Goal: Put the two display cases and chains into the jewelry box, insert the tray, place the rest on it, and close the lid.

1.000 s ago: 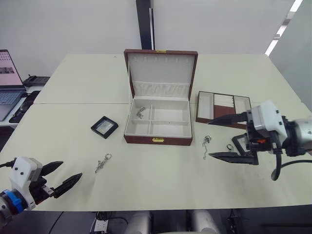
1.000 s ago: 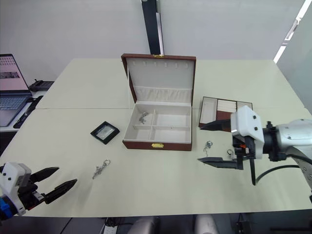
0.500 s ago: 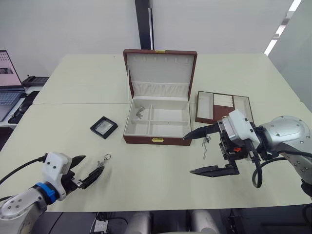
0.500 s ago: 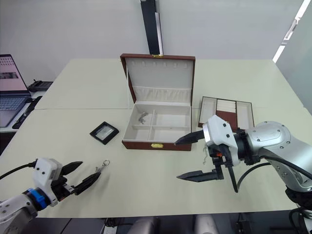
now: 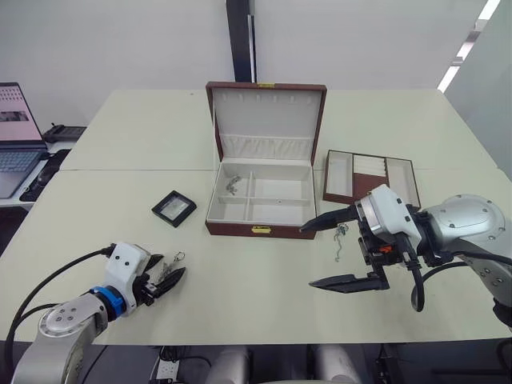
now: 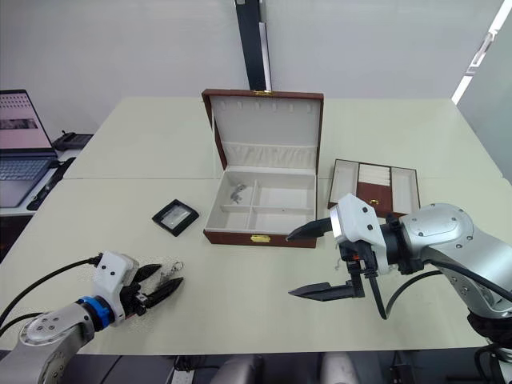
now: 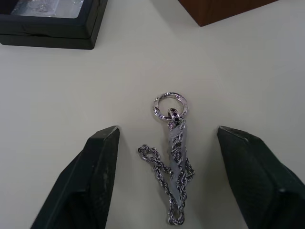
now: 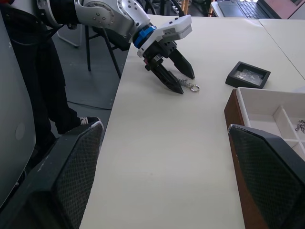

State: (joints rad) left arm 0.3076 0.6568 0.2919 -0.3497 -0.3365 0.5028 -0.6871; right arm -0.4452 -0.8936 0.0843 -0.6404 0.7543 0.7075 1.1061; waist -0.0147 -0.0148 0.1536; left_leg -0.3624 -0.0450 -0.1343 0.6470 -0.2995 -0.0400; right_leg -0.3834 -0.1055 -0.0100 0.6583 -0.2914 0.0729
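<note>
Low in the left of the frame, the left gripper (image 5: 166, 278) sat on the table (image 5: 240, 280) with its two fingers spread, the ring-topped short chain (image 7: 172, 152) lying loose between them and touching neither, its ring end pointing away from the wrist. Just above that lay one display case (image 5: 174, 208), and at centre frame the jewelry box (image 5: 260, 200) stood with its lid (image 5: 266, 120) up, a silvery chain (image 5: 232, 185) in its upper-left compartment. Right of the box, the right gripper (image 5: 320, 254) hung wide open and empty, with the thin chain (image 5: 339, 238) just beside its upper finger and the tray (image 5: 370, 178) above it.
</note>
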